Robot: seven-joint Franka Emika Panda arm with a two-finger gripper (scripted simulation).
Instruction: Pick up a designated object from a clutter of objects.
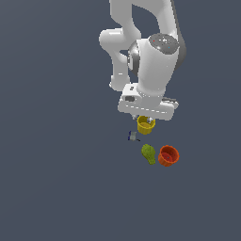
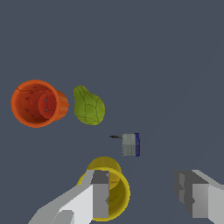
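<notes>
Mustard-yellow cup (image 2: pixel 114 192) sits right under one finger (image 2: pixel 99 194) of the gripper (image 2: pixel 146 197), jaws spread wide, other finger off past its rim. Grey-blue piece (image 2: pixel 130 145), green pear thing (image 2: pixel 88 106) and orange-red cup (image 2: pixel 37 103) lie further out beyond the jaws.

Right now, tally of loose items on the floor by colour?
Yellow: 1, the yellow cup, with one of the jaws above it
Orange-red: 1, the orange-red cup
Green: 1, the green pear-like object
Grey-blue: 1, the small grey-blue piece
Total: 4
</notes>
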